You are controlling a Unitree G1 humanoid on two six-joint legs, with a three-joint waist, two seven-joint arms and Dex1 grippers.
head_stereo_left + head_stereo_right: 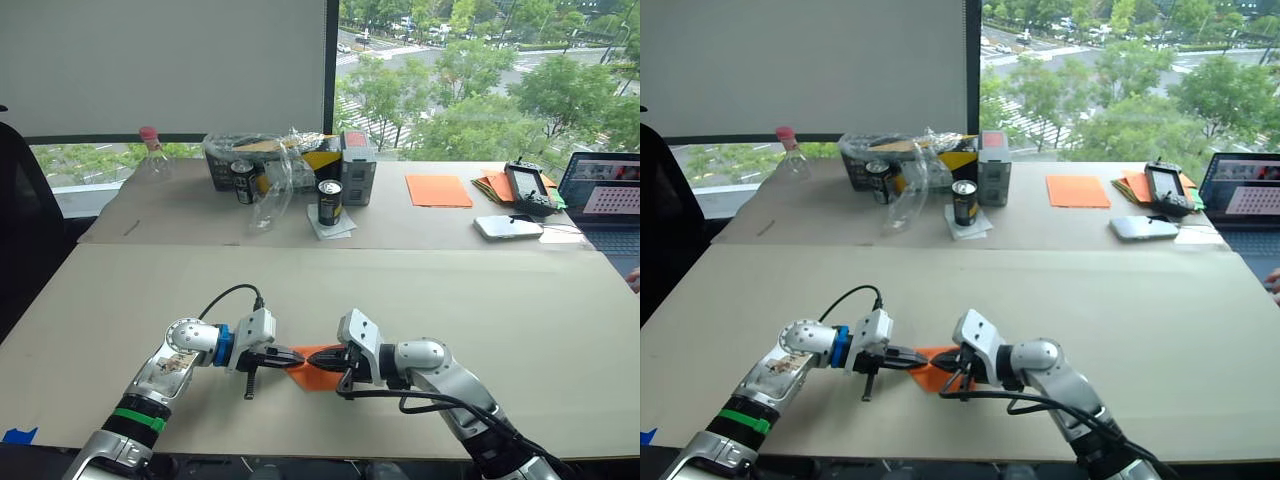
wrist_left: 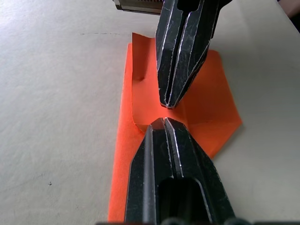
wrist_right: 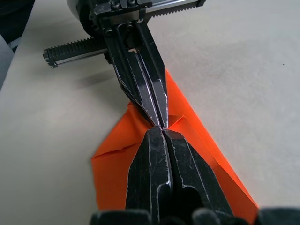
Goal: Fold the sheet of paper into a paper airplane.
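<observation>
Small creased bright-orange sheet of paper [image 1: 312, 372], folded to a wedge with several layers, lies flat on the beige desk [image 1: 420, 290] near its front edge, between the two tools. Left tool [image 1: 287, 356] comes in from 9 o'clock, right tool [image 1: 322, 358] from 3 o'clock; tips meet nose to nose over the paper's middle. Left wrist view: left tool's black fingers [image 2: 159, 159] pressed together, tip resting on the orange paper at a raised fold; whether any paper sits between them cannot be told. Right wrist view: right tool's fingers [image 3: 161, 159] also pressed together on the paper, tip touching the left tool's tip. Paper spreads out toward 6 o'clock under both tips. At the far desk, 1 o'clock, a smooth flat orange sheet [image 1: 438, 190] lies well apart.
</observation>
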